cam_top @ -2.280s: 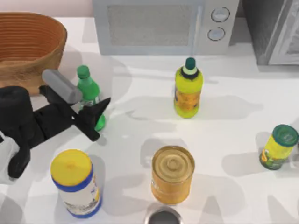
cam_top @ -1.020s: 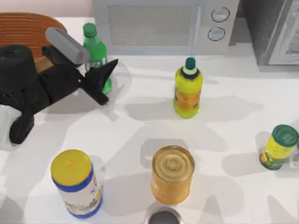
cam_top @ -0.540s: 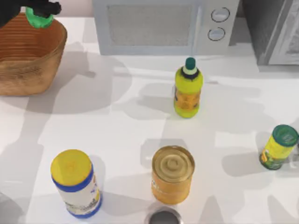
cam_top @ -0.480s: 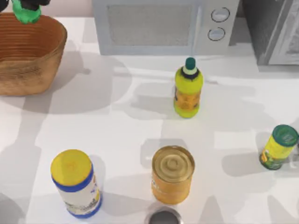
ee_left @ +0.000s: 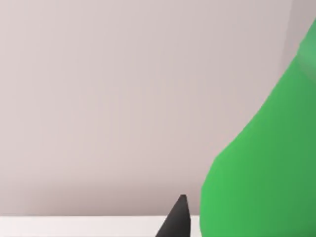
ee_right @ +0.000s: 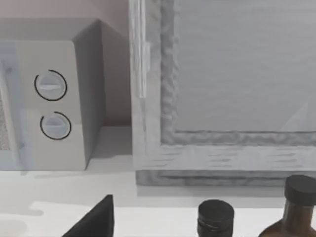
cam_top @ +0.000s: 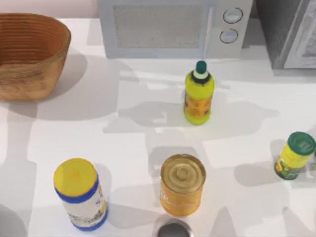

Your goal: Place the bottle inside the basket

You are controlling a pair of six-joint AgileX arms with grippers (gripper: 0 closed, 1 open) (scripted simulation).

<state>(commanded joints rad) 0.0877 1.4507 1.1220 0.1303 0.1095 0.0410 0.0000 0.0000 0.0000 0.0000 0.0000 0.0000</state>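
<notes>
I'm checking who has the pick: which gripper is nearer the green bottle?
Left. The bottle fills the near field of the left wrist view, right beside a left finger tip. The right wrist view faces the microwave, with dark bottles nearby.

A microwave (cam_top: 170, 27) stands behind a yellow bottle (cam_top: 198, 95) and can (cam_top: 182, 184).

You see a ribbed woven wicker basket (cam_top: 30, 54), a smooth green plastic bottle (ee_left: 266, 168), a glossy metal can (cam_top: 182, 184), and a matt white surface (cam_top: 128, 138).
</notes>
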